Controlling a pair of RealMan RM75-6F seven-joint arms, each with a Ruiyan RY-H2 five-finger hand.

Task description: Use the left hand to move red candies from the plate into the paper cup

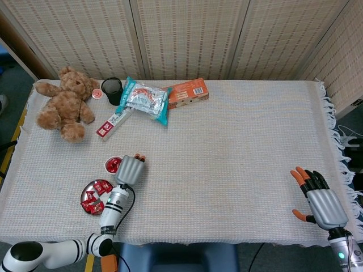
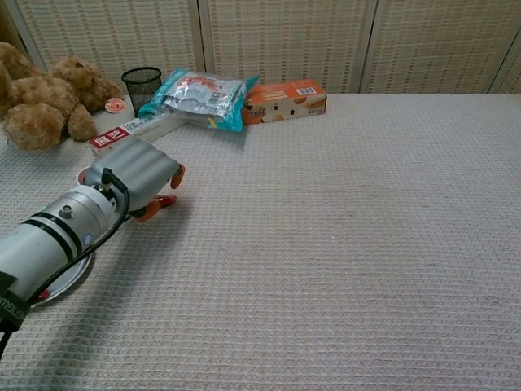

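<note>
A small paper cup (image 1: 113, 164) with red candies inside stands near the table's front left. Just in front of it, a round metal plate (image 1: 85, 205) holds several red candies (image 1: 100, 187). My left hand (image 1: 130, 168) hovers low right beside the cup, on its right, palm down, with its fingers loosely bent and nothing visible in them. In the chest view the left hand (image 2: 140, 171) hides most of the cup (image 2: 82, 175), and only the plate's rim (image 2: 65, 279) shows. My right hand (image 1: 319, 199) hovers at the front right edge, fingers spread and empty.
At the back left sit a teddy bear (image 1: 65, 102), a black mesh cup (image 1: 112, 89), a red-and-white tube box (image 1: 112, 123), a teal snack bag (image 1: 144, 98) and an orange box (image 1: 187, 92). The tablecloth's fringe (image 1: 334, 119) hangs along the right edge.
</note>
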